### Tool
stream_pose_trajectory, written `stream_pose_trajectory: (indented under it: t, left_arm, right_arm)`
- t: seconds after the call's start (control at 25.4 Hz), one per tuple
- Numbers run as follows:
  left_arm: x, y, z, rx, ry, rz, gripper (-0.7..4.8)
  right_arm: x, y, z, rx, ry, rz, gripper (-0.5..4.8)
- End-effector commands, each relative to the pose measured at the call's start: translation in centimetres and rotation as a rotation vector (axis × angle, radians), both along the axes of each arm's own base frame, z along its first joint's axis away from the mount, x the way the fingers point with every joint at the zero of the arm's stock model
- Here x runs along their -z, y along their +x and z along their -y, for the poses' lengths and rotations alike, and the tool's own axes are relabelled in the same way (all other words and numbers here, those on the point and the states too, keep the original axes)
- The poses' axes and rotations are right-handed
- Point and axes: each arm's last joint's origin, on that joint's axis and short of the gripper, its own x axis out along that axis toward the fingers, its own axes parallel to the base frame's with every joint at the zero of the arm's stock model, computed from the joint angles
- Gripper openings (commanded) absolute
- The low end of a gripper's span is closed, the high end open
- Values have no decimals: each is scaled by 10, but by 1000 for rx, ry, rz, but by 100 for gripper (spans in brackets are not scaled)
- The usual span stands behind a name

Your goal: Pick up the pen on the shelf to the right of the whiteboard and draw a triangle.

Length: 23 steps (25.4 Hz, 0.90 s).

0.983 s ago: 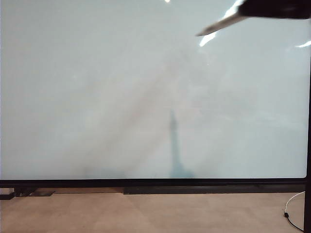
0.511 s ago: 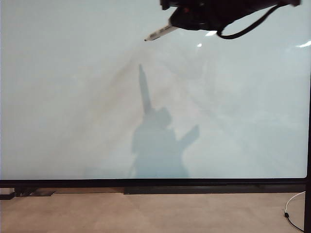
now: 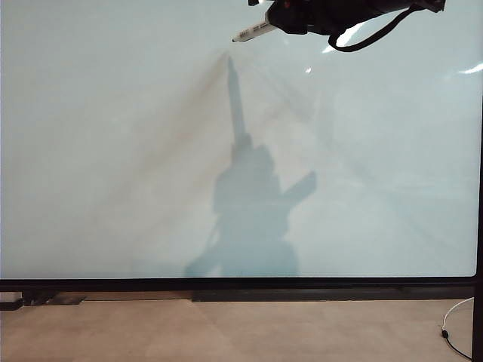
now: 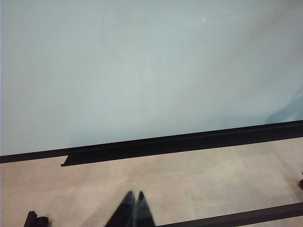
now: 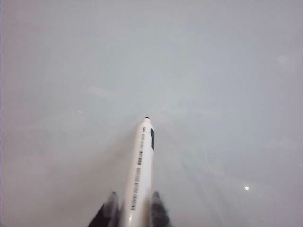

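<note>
Your right gripper (image 5: pixel 130 210), clamped on the pen (image 5: pixel 141 165), has swung in toward the whiteboard (image 3: pixel 113 151) over the last second, tip probably not touching yet, no triangle started, while the left gripper (image 4: pixel 133 210) sits closed below.

The right gripper (image 3: pixel 273 21), clamped on the pen (image 3: pixel 253 32), moves from the upper right corner of the exterior frame toward top centre, swinging more of the arm into view, while its shadow (image 3: pixel 245 196) on the whiteboard (image 3: pixel 113 151) grows taller and broader.
</note>
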Motion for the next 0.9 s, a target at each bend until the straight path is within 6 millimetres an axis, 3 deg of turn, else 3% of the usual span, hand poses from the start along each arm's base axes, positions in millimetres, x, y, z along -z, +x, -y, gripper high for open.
stream_pose_trajectory:
  t: [0.04, 0.51, 0.9]
  left_arm:
    - [-2, 0, 0, 3, 1, 13, -5]
    - [-2, 0, 0, 3, 1, 13, -5]
    - [-2, 0, 0, 3, 1, 13, -5]
  right_arm:
    - [-5, 1, 1, 3, 29, 40, -8]
    - [-6, 14, -4, 0, 21, 36, -9]
    - [23, 27, -14, -18, -10, -46, -8]
